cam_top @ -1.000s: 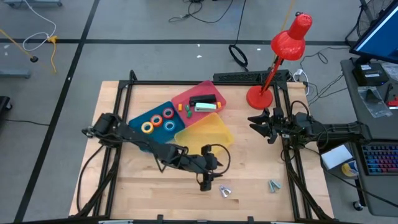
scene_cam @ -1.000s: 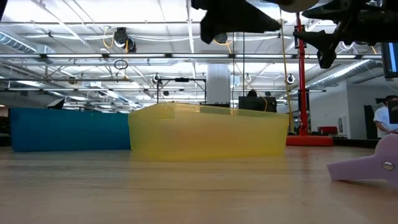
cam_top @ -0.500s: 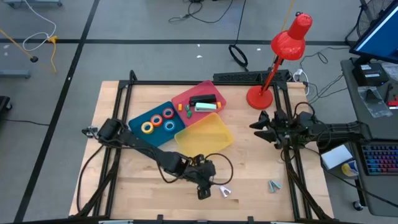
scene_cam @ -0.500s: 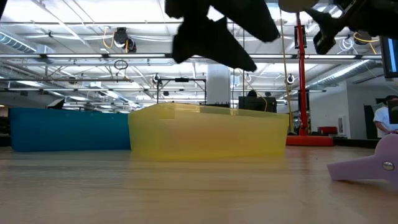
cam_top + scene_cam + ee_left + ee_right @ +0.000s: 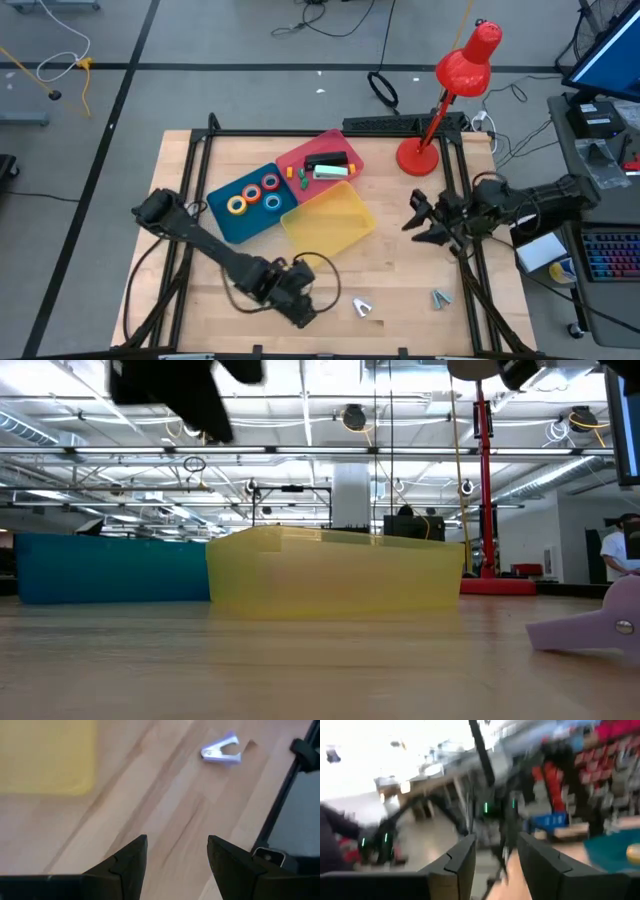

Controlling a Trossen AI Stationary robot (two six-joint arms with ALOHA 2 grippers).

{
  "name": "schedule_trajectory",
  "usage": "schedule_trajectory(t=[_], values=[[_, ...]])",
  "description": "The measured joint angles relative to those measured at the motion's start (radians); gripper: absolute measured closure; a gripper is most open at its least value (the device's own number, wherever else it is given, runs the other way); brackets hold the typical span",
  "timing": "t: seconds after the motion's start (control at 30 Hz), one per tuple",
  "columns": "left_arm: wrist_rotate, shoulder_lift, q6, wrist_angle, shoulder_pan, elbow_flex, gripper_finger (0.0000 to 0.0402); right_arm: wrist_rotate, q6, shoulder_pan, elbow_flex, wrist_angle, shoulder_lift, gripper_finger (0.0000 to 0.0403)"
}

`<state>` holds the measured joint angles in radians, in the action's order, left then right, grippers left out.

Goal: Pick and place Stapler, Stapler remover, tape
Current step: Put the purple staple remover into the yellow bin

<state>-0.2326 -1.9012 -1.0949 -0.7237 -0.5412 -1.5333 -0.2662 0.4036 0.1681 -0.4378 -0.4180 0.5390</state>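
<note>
Just beside left claw (image 5: 303, 318): staple remover (image 5: 362, 307), apart.

Yellow bin (image 5: 330, 222) — blue bin (image 5: 228, 222), red lamp (image 5: 455, 85).

Grey floor (image 5: 250, 90), red desk lamp (image 5: 455, 85)

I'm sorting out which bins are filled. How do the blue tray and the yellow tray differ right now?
The blue tray holds four tape rolls; the yellow tray shows nothing inside. The blue tray lies farther toward the table's left side, the yellow tray nearer the middle. In the low view, the yellow tray stands on the right and the blue one on the left. Both are shallow open bins resting side by side on the wooden table.
</note>
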Motion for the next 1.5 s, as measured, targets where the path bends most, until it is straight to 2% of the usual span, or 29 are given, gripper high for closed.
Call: schedule_trajectory(t=[0.27, 0.43, 0.63, 0.83, 1.03, 1.33, 1.5], values=[[-0.213, 0.078, -0.197, -0.131, -0.126, 0.03, 0.0195, 0.032, -0.023, 0.178, -0.28, 0.426, 0.247, 0.0275], [-0.253, 0.105, -0.281, -0.142, -0.182, 0.075, 0.0195, 0.032, 0.034, 0.285, -0.42, 0.579, 0.417, 0.0275], [-0.289, 0.102, -0.292, -0.151, -0.23, 0.084, 0.0195, 0.033, 0.188, 0.371, -0.525, 0.749, 0.602, 0.0275], [-0.355, 0.102, -0.28, -0.198, -0.246, 0.084, 0.0195, 0.033, 0.348, 0.392, -0.55, 0.767, 0.759, 0.0275], [-0.358, 0.102, -0.249, -0.222, -0.252, 0.084, 0.0195, 0.027, 0.507, 0.381, -0.55, 0.769, 0.874, 0.0275], [-0.361, 0.102, -0.221, -0.245, -0.255, 0.084, 0.0196, 0.032, 0.512, 0.379, -0.55, 0.763, 0.931, 0.0275], [-0.362, 0.104, -0.177, -0.245, -0.252, 0.094, 0.022, 0.033, 0.52, 0.375, -0.522, 0.676, 0.933, 0.0275]])
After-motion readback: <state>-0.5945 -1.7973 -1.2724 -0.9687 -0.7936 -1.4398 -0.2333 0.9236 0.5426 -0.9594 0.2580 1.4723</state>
